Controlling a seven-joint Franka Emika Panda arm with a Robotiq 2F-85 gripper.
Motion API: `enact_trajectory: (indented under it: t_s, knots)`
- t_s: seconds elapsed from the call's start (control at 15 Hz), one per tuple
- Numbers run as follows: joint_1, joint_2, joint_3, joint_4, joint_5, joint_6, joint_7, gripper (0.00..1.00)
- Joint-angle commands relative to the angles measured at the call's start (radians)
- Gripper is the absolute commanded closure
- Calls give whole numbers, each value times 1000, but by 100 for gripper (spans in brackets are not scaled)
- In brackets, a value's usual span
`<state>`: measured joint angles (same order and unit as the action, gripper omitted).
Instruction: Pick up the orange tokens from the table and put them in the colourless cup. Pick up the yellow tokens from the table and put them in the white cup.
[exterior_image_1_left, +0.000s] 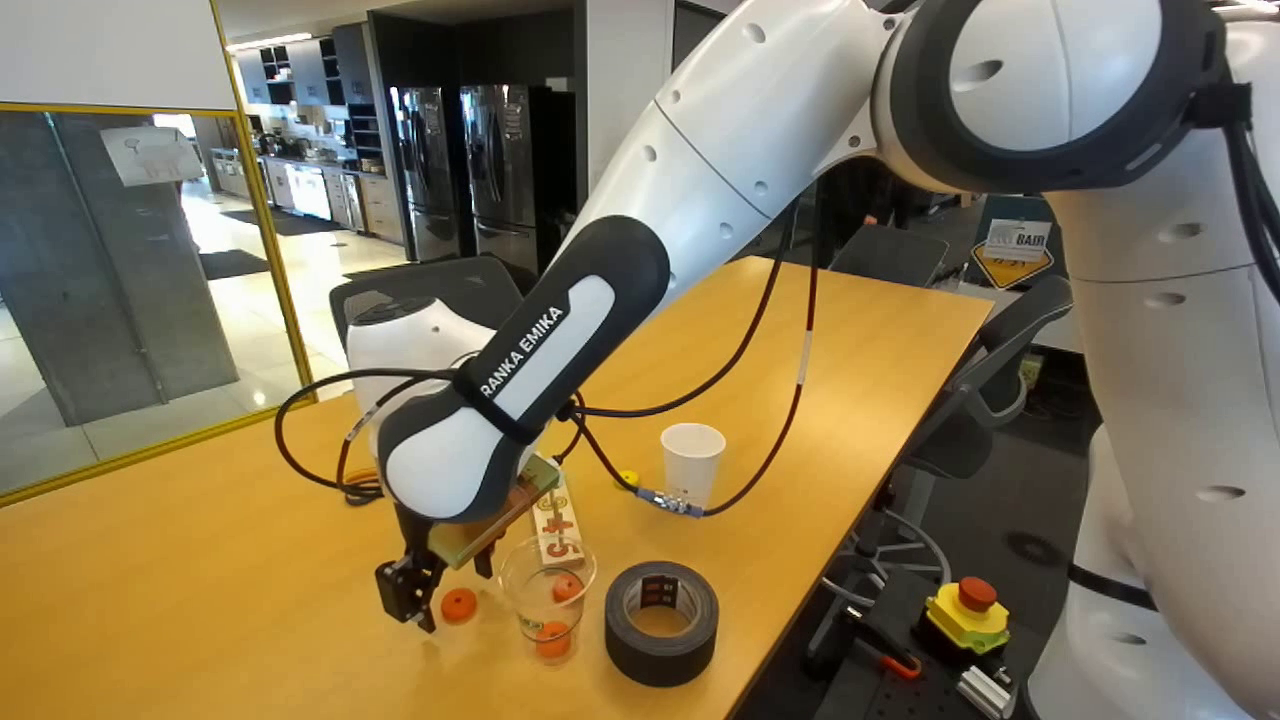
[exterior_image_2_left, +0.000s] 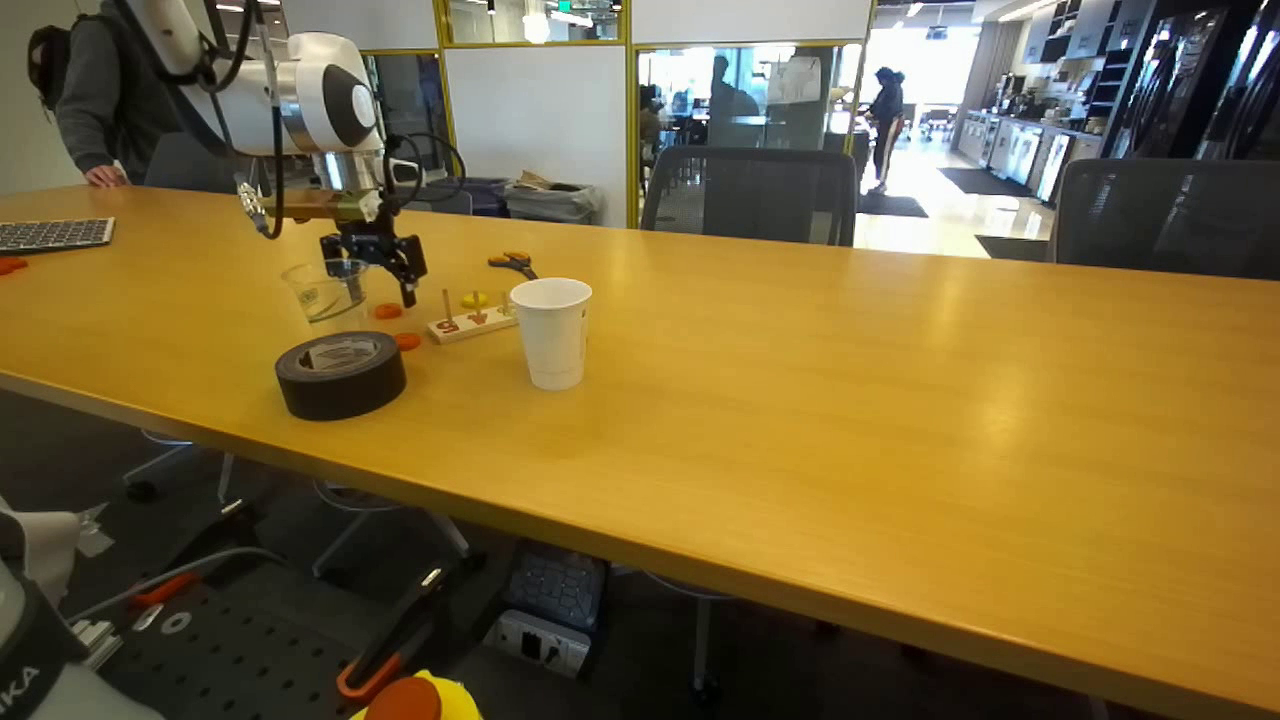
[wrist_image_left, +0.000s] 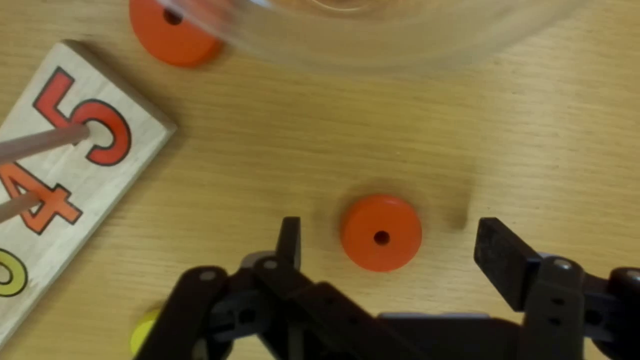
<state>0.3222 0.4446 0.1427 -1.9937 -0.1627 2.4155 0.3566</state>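
Orange tokens: one's in the clear tumbler, I'd guess; two remain on the counter, one between the tool's spread jaws, plus a yellow token awaiting the white paper cup.

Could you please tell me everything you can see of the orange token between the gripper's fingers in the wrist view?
The orange token is a thick, smooth-looking round disc with a small dark hole at its centre; whether painted wood or plastic I cannot tell. It lies flat on the table, touching nothing else, and in the wrist view shows between the open jaws of the gripper, with a gap on either side.
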Motion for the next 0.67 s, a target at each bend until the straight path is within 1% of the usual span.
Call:
enact_trajectory:
  t_s: [0.0, 0.27, 0.33, 0.4, 0.47, 0.6]
  knots:
    - [2, 5, 0, 23, 35, -6, -15, 42]
    - [2, 3, 0, 20, 50, -7, -15, 72]
    - [2, 3, 0, 19, 52, -7, -15, 81]
    - [2, 2, -1, 20, 55, -8, -14, 83]
    - [2, 3, -1, 19, 56, -8, -14, 80]
    - [0, 1, 0, 18, 60, -10, -16, 80]
